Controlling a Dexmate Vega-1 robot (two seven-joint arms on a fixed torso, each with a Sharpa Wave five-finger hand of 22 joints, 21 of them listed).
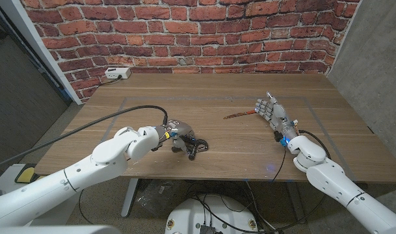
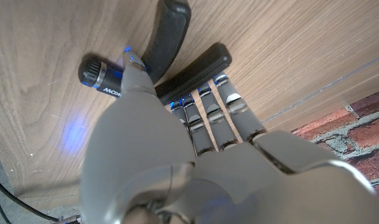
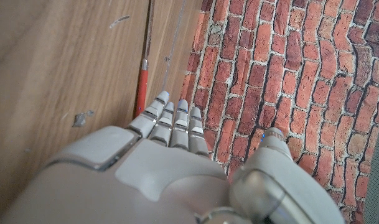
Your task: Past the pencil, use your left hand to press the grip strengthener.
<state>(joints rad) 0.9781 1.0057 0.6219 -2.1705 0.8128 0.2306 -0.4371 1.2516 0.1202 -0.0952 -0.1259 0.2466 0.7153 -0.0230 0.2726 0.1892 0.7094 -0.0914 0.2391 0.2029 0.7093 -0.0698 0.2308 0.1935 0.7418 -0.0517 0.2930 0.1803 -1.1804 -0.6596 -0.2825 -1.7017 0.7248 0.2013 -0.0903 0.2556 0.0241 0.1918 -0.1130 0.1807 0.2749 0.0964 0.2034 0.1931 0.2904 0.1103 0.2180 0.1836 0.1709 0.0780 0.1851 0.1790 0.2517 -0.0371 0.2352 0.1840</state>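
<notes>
Left hand (image 1: 177,132) is at the table's (image 1: 217,149) near-left middle, fingers (image 2: 208,118) laid over the black strengthener (image 1: 196,145), thumb on one handle, other fingers on the second handle. It grips the strengthener; the handles are apart in the left wrist view, so squeeze depth can't be judged. Strengthener (image 2: 177,56) lies on the wood, knob end beside the thumb. Pencil (image 1: 237,115), red, lies past it toward the right hand (image 1: 273,114). Right hand is released, fingers straight and together, holding nothing, standing near the pencil (image 3: 141,87). White box (image 1: 118,73) at the far-left edge by the brick wall (image 1: 184,32).
</notes>
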